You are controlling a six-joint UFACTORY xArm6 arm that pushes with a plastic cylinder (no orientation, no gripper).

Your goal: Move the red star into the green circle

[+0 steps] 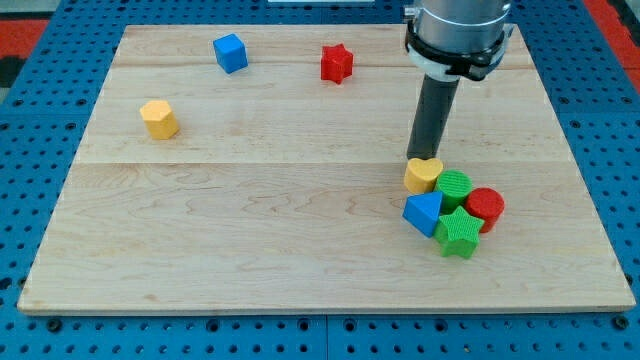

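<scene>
My tip (418, 158) is a bare rod end with no jaws to open or close and holds nothing; it stands at the top-left edge of the yellow heart block (423, 175), apparently touching it; the heart heads a tight cluster with the green circle (455, 187), the red cylinder (486, 207), the blue triangle (424, 213) and the green star (459, 233), all near the board's right edge; the red star (337, 63) lies well apart near the top edge, with bare wood between it and the cluster; its points are too small to give a heading or long axis; a blue cube (230, 52) and a yellow hexagon (159, 118) sit far to the left; the wooden board (250, 220) rests on a blue perforated table (30, 140).
</scene>
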